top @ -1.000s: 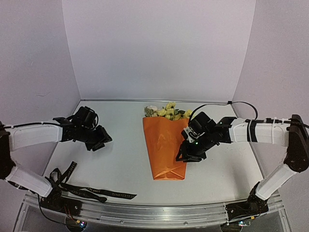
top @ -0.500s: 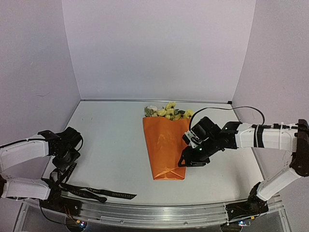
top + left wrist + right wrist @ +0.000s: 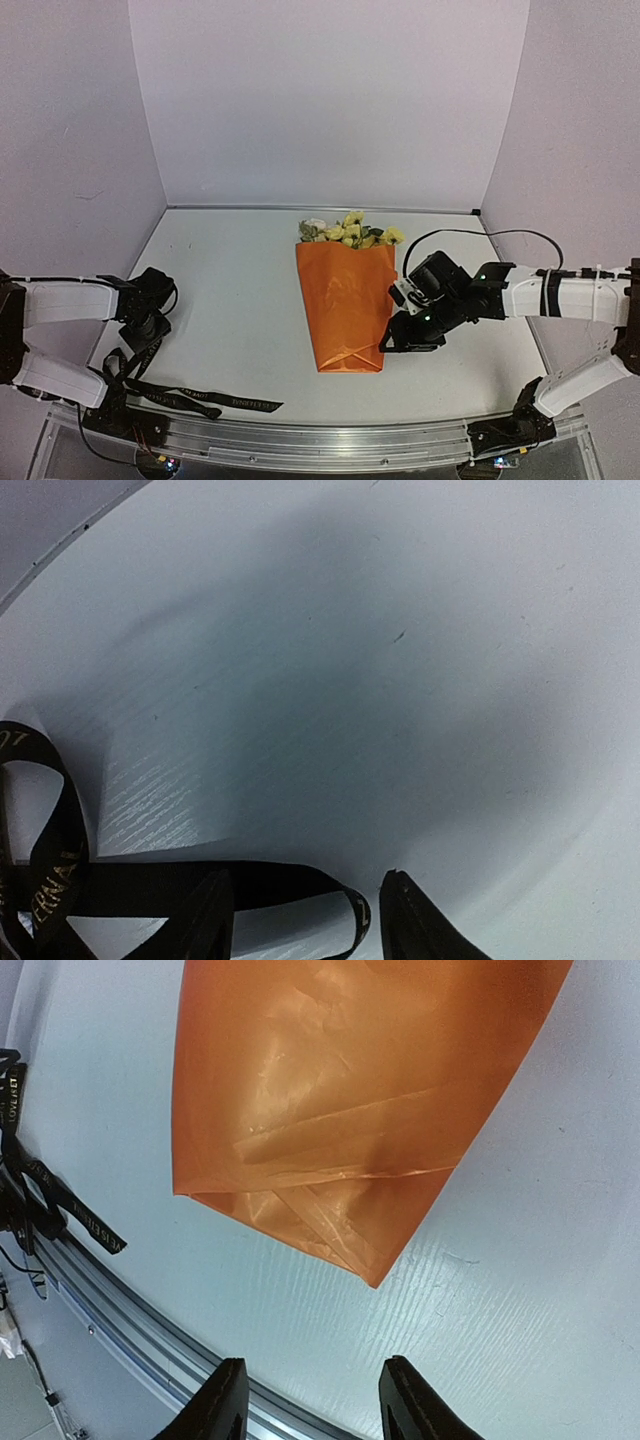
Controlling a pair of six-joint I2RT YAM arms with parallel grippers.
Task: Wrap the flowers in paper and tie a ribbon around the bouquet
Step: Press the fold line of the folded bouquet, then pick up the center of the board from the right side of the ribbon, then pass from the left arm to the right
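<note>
The bouquet lies in the middle of the table: an orange paper (image 3: pixel 343 300) cone with yellow-cream flowers (image 3: pixel 348 232) sticking out at its far end. In the right wrist view the paper (image 3: pixel 350 1110) shows its folded near tip. My right gripper (image 3: pixel 402 338) hovers open just right of that tip, its jaws (image 3: pixel 312 1392) apart over bare table. The black ribbon (image 3: pixel 195 398) lies loose at the near left. My left gripper (image 3: pixel 146 338) is low over its tangled end, open, with a ribbon (image 3: pixel 150 885) loop lying between its fingers (image 3: pixel 420 930).
A metal rail (image 3: pixel 320 440) runs along the table's near edge, also seen as the rail (image 3: pixel 140 1345) close under the right gripper. Pale walls enclose the table on the left, back and right. A black cable (image 3: pixel 500 218) trails from the right arm.
My left arm swung from mid-left of the table back to the near left, down over the ribbon. My right gripper slid slightly right and nearer, off the cone's edge.
</note>
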